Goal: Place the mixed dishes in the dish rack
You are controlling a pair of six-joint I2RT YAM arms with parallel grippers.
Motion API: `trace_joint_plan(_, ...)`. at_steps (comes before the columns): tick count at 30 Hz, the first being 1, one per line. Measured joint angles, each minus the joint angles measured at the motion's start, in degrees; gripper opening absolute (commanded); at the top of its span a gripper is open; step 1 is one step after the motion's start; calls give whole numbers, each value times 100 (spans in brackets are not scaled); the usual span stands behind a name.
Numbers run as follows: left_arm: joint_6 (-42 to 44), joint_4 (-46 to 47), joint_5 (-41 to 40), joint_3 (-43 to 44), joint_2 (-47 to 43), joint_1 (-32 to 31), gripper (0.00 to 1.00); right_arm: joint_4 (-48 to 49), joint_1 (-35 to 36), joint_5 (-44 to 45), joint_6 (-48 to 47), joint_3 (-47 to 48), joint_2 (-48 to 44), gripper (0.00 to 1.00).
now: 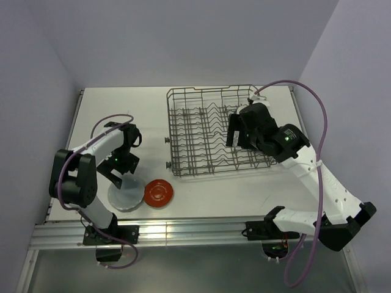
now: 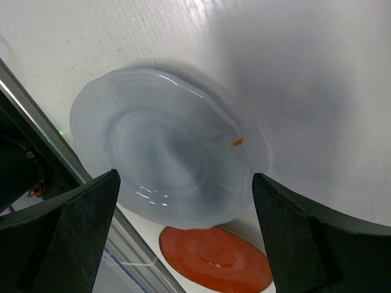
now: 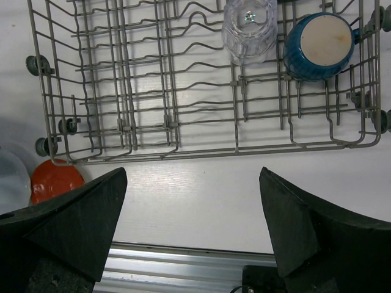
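Currently the left pincer [image 2: 184, 177] is held spread apart, gripping nothing, above the pale blue-grey plate [image 2: 165, 159], which lies flat on the surface [image 1: 122, 110] at its near edge, just beside the red-orange plate [image 2: 217, 259] and outside the dish rack [image 1: 208, 89]. The plate is judged stiff, glazed, slick and breakable, and not heavy. Its wavy rim is the only hold, and because it lies flat a finger would have to be slid under that rim. The right pincer [image 3: 192, 171] is likewise apart and empty over the rack's front edge. A clear tumbler [image 3: 249, 27], cut off at the frame top, and a dark blue mug [image 3: 319, 38] are seen racked. Whether the plates touch cannot be told. No cream bowl is found in any view. An orange speck [image 2: 237, 141] on the plate is not identified.
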Motion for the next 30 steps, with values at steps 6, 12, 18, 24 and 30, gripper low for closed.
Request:
trace_joint_plan(6, 28, -7, 63, 175, 675, 37, 96, -4, 2, -4, -2, -4, -240, 96)
trace_joint_plan(12, 92, 129, 109, 149, 800, 39, 96, -13, 2, 17, -22, -85, -402, 96)
trace_joint_plan(18, 151, 254, 129, 52, 743, 48, 96, -48, 2, 39, -42, -111, -411, 96)
trace_joint_plan(24, 153, 214, 107, 33, 566, 48, 96, -44, 2, 26, -44, -111, -411, 96)
trace_joint_plan(30, 153, 103, 90, 39, 511, 48, 96, -22, 2, 7, -42, -205, -411, 96)
